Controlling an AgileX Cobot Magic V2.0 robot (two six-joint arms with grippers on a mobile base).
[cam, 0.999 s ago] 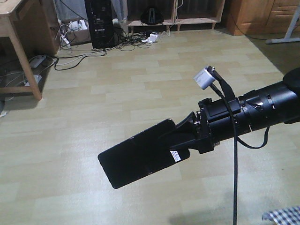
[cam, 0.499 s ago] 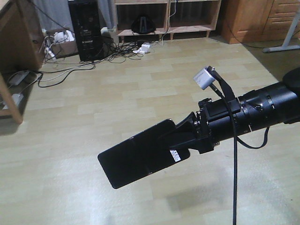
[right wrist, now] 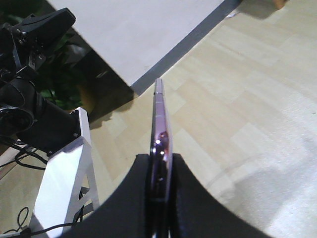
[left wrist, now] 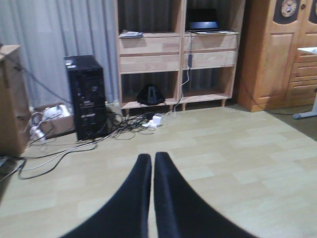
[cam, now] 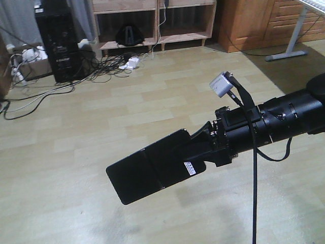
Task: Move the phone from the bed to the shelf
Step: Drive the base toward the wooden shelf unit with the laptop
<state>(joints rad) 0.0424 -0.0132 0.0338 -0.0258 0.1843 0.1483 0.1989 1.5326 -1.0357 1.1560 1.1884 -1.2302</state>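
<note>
Two arms: the right arm's black gripper (cam: 192, 149) is reaching in from the right of the front view; the left arm's black gripper (left wrist: 151, 159) is showing only in its own wrist view.
Right pincer: it is clamping down on one end of the thin black glossy rectangular phone (cam: 146, 174), with a finger pressing on each flat face.
Left pincer: its two dark fingers (left wrist: 140, 179) are lying closed together with only a thin slit between them, and nothing is sitting in that slit.
Phone position: it is hanging in the air above the pale wood-look plank floor (cam: 76, 152), tilted, with its free end pointing down and to the left in the front view.
Phone details: a small white sticker (cam: 189, 168) is showing near the gripped end, and a faint crease is running across the middle.
Right wrist view: the phone (right wrist: 160, 124) is appearing edge-on, its light purple rim glinting as it juts out of the gripper (right wrist: 159, 166).
Shelf: the pale natural-wood shelving unit (left wrist: 149, 62) with open compartments is standing against the far wall, well apart from the phone; in the front view only its lower boards (cam: 177, 36) are showing.
Around the shelf: a black computer tower (left wrist: 86, 96) is standing to its left with tangled cables (cam: 101, 63) trailing over the floor, and a reddish-brown wooden cabinet (left wrist: 267, 54) is standing to its right.
</note>
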